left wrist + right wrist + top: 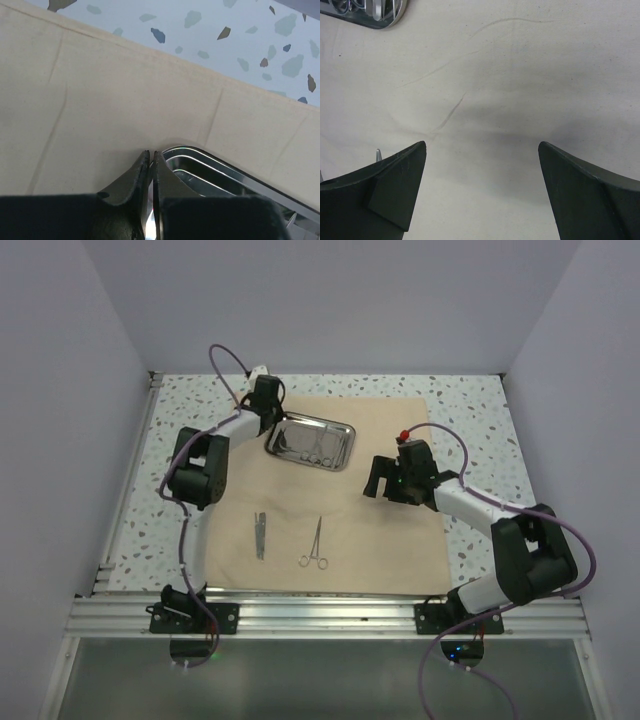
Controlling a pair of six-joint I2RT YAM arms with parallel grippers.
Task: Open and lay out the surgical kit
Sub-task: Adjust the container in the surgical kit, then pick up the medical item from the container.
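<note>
The beige cloth wrap [385, 540] lies spread flat on the table. The shiny steel tray [322, 420] sits on its far middle part with thin silver instruments [318, 447] inside. My left gripper [272, 420] is shut on the tray's left rim; in the left wrist view its fingers [151, 155] pinch the rim of the tray [225, 172]. Three instruments lie on the near cloth: two straight ones [260, 536] and a ring-handled one [315, 545]. My right gripper [378, 480] is open and empty, hovering just above bare cloth [510, 75] to the right of the tray.
The speckled tabletop [470, 410] shows round the cloth. White walls close in the left, far and right sides. An aluminium rail [320, 615] runs along the near edge. The tray's corner [375, 15] shows at the top left of the right wrist view.
</note>
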